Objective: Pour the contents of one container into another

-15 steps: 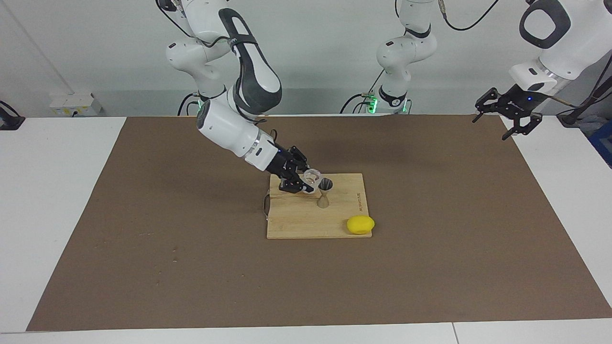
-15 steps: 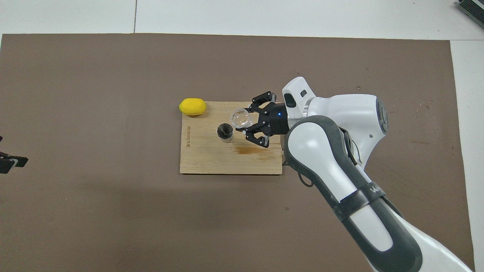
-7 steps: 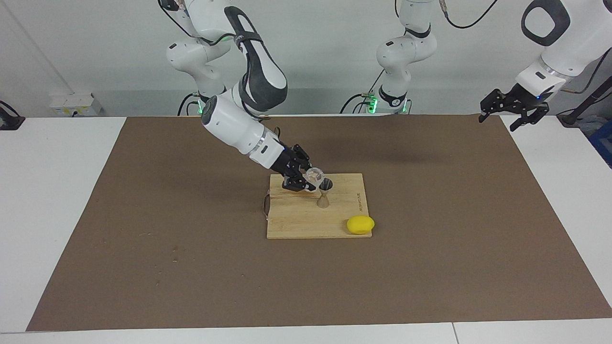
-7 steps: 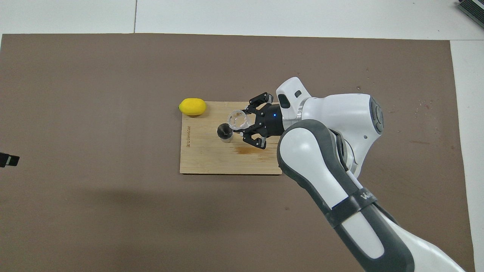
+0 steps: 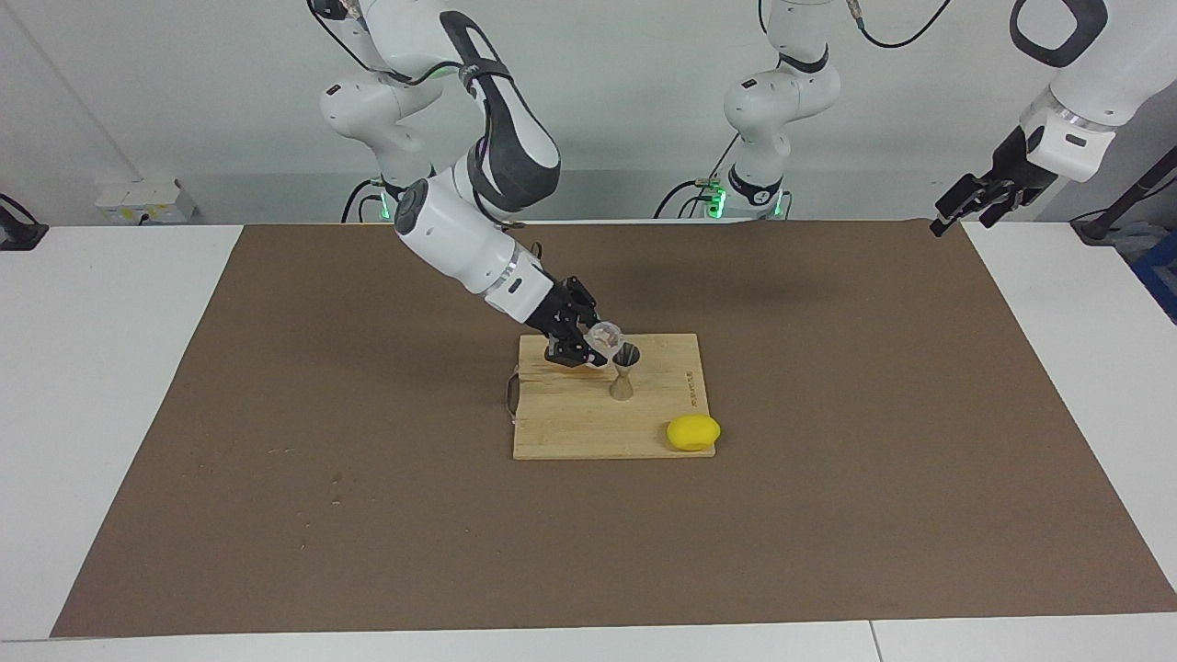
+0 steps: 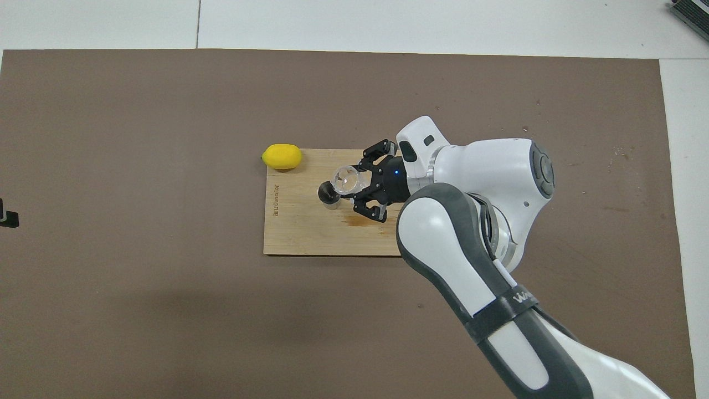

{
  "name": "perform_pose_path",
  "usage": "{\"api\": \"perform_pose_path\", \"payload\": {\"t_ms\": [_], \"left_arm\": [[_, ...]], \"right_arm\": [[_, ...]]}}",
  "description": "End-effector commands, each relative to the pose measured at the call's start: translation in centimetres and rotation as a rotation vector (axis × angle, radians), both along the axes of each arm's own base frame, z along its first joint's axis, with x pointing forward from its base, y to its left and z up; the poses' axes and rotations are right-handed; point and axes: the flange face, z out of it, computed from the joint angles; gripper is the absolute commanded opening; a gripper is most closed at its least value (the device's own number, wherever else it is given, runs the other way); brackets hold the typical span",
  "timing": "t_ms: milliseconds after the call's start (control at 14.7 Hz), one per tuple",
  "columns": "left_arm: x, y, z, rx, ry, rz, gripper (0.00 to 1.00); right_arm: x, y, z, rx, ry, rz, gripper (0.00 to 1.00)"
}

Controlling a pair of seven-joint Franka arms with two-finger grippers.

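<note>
The small clear glass cup is held tipped on its side, its mouth right over the open top of the metal jigger. My right gripper is shut on the cup and hangs over the wooden board. The hourglass-shaped jigger stands upright on that board. My left gripper is raised and open with nothing in it, over the corner of the mat at the left arm's end; only its tip shows in the overhead view.
A yellow lemon lies at the board's corner farthest from the robots, toward the left arm's end. A damp stain marks the board under the right gripper. The brown mat covers the table.
My right gripper barely moved and kept the cup tipped at the jigger. The left arm lifted and drew back toward its end of the table.
</note>
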Motion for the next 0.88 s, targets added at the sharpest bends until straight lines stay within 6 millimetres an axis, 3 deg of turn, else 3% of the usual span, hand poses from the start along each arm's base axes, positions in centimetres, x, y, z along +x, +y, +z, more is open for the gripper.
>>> {"api": "perform_pose_path", "payload": {"t_ms": [0, 136, 340, 476, 544, 816], "left_arm": [[0.1, -0.4, 1.4, 0.030, -0.015, 0.014, 1.00], [0.5, -0.9, 1.2, 0.029, -0.045, 0.058, 1.00], [1.4, -4.8, 0.9, 0.047, -0.077, -0.021, 1.00], [1.5, -5.6, 0.5, 0.046, -0.079, -0.033, 1.00], [1.6, -7.2, 0.4, 0.042, -0.080, -0.066, 1.00], [1.4, -7.4, 0.4, 0.023, -0.080, -0.094, 1.00]], "right_arm": [[0.3, 0.4, 0.5, -0.039, 0.003, -0.010, 0.00], [0.3, 0.4, 0.5, -0.056, 0.004, -0.010, 0.00], [0.4, 0.5, 0.9, -0.081, 0.009, -0.018, 0.00], [0.4, 0.6, 1.1, -0.094, 0.013, -0.024, 0.00], [0.5, 0.6, 1.3, -0.101, 0.015, -0.026, 0.00], [0.4, 1.6, 1.8, -0.115, 0.027, -0.038, 0.00]]}}
